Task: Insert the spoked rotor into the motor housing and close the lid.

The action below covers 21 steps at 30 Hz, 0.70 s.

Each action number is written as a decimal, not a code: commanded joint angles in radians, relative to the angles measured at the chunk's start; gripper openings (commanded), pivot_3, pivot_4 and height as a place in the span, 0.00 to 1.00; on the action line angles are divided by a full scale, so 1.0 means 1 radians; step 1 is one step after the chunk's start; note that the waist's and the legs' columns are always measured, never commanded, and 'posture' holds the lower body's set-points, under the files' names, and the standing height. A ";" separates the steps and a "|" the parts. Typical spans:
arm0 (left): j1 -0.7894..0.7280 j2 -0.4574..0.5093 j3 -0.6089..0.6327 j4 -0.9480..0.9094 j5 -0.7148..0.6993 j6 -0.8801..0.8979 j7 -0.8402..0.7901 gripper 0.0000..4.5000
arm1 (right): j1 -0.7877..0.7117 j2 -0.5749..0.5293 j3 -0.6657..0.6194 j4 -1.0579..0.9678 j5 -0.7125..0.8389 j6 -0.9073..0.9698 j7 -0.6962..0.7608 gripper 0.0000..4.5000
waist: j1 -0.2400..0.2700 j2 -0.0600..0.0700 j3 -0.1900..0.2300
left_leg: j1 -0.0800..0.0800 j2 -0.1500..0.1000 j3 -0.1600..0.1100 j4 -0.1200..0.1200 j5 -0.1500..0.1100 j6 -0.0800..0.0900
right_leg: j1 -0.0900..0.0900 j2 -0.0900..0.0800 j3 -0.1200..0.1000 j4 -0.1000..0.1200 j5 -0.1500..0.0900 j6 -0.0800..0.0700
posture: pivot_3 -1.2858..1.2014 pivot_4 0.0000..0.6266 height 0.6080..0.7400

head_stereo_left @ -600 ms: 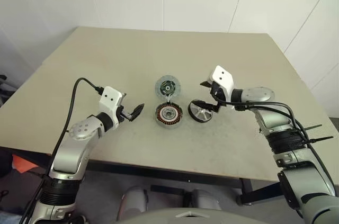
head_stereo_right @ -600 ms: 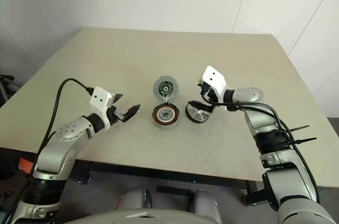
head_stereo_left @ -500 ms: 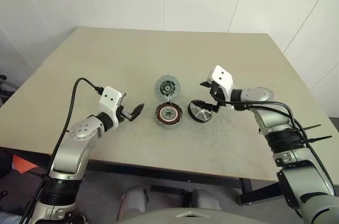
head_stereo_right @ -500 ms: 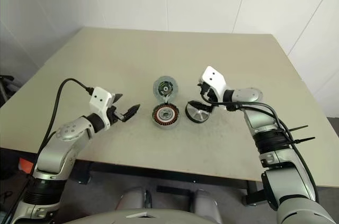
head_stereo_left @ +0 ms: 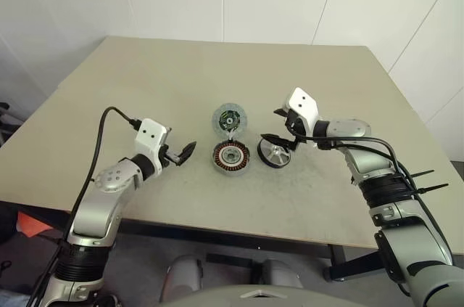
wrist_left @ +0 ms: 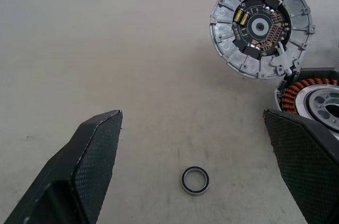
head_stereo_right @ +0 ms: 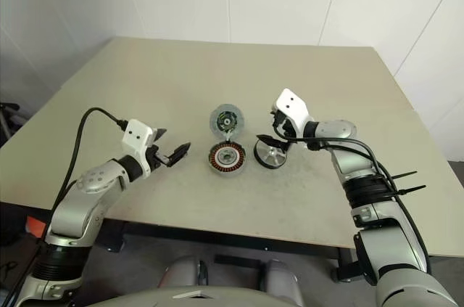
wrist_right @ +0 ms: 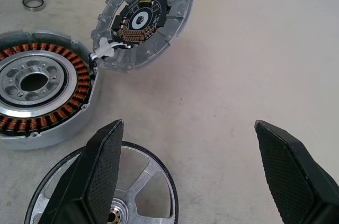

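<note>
The motor housing point(head_stereo_left: 230, 156) with its copper windings lies at the table's middle. Its lid point(head_stereo_left: 228, 119) is swung open behind it, circuit face up, joined at the hinge. The spoked rotor point(head_stereo_left: 275, 153) lies on the table just right of the housing. My right gripper point(head_stereo_left: 275, 126) hovers open just above and behind the rotor, which shows between its fingers in the right wrist view point(wrist_right: 143, 177). My left gripper point(head_stereo_left: 184, 152) is open with nothing in it, a short way left of the housing point(wrist_left: 313, 96) and pointing at it.
A small dark ring point(wrist_left: 195, 180) lies on the table between my left gripper and the housing. The beige table point(head_stereo_left: 145, 89) spreads wide behind and beside the parts. Its front edge runs close under both arms.
My right gripper has edged slightly left over the rotor. The left arm and the parts have not moved.
</note>
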 commanded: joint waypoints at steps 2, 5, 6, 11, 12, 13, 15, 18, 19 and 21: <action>-0.029 0.001 -0.025 0.029 0.039 0.016 0.020 1.00 | -0.030 0.003 -0.020 -0.022 0.002 -0.016 -0.012 0.99 | 0.000 0.000 0.000 | 0.000 0.000 0.000 0.000 0.000 0.000 | 0.000 0.000 0.000 0.000 0.000 0.000 | 0.52 0.00 1.00; -0.036 -0.009 -0.042 0.049 0.058 0.020 0.029 1.00 | -0.031 0.001 -0.025 -0.013 0.002 -0.025 -0.017 0.99 | 0.000 0.000 0.000 | 0.000 0.000 0.000 0.000 0.000 0.000 | 0.000 0.000 0.000 0.000 0.000 0.000 | 0.52 0.00 1.00; -0.040 -0.012 -0.047 0.056 0.062 0.020 0.030 1.00 | -0.031 0.001 -0.025 -0.009 0.002 -0.028 -0.017 0.99 | 0.000 0.000 0.000 | 0.000 0.000 0.000 0.000 0.000 0.000 | 0.000 0.000 0.000 0.000 0.000 0.000 | 0.52 0.00 1.00; -0.074 -0.033 -0.071 0.092 0.079 0.016 0.028 1.00 | -0.036 0.003 -0.022 -0.009 0.000 -0.031 -0.020 0.99 | 0.001 0.000 0.000 | 0.000 0.000 0.000 0.000 0.000 0.000 | 0.000 0.000 0.000 0.000 0.000 0.000 | 0.52 0.00 1.00; -0.077 -0.036 -0.076 0.102 0.082 0.017 0.028 1.00 | -0.038 0.003 -0.023 -0.011 0.000 -0.029 -0.022 0.99 | 0.001 0.000 0.000 | 0.000 0.000 0.000 0.000 0.000 0.000 | 0.000 0.000 0.000 0.000 0.000 0.000 | 0.52 0.00 1.00; -0.079 -0.038 -0.081 0.113 0.085 0.018 0.027 1.00 | -0.039 0.002 -0.024 -0.012 0.000 -0.028 -0.023 0.99 | 0.001 0.000 0.000 | 0.000 0.000 0.000 0.000 0.000 0.000 | 0.000 0.000 0.000 0.000 0.000 0.000 | 0.52 0.00 1.00; -0.076 -0.042 -0.087 0.128 0.090 0.012 0.027 1.00 | -0.038 0.001 -0.025 -0.014 0.001 -0.027 -0.024 0.99 | 0.000 0.000 0.000 | 0.000 0.000 0.000 0.000 0.000 0.000 | 0.000 0.000 0.000 0.000 0.000 0.000 | 0.52 0.00 1.00; -0.054 -0.049 -0.087 0.144 0.088 0.005 0.020 1.00 | -0.035 -0.003 -0.027 -0.012 0.000 -0.032 -0.024 0.99 | 0.000 0.000 0.000 | 0.000 0.000 0.000 0.000 0.000 0.001 | 0.000 0.000 0.000 0.000 0.000 0.000 | 0.52 0.00 1.00; -0.047 -0.049 -0.087 0.150 0.088 0.003 0.017 1.00 | -0.035 -0.004 -0.028 -0.011 0.000 -0.033 -0.025 0.99 | 0.000 0.000 0.000 | -0.001 0.000 0.000 0.000 0.000 0.001 | -0.001 0.000 0.000 0.000 0.000 0.000 | 0.52 0.00 1.00; -0.034 -0.052 -0.088 0.161 0.088 -0.001 0.012 1.00 | -0.034 -0.005 -0.028 -0.012 0.000 -0.032 -0.027 0.99 | 0.000 0.000 0.000 | -0.001 0.000 0.000 0.000 0.000 0.001 | -0.001 0.000 0.000 0.000 0.000 0.000 | 0.52 0.00 1.00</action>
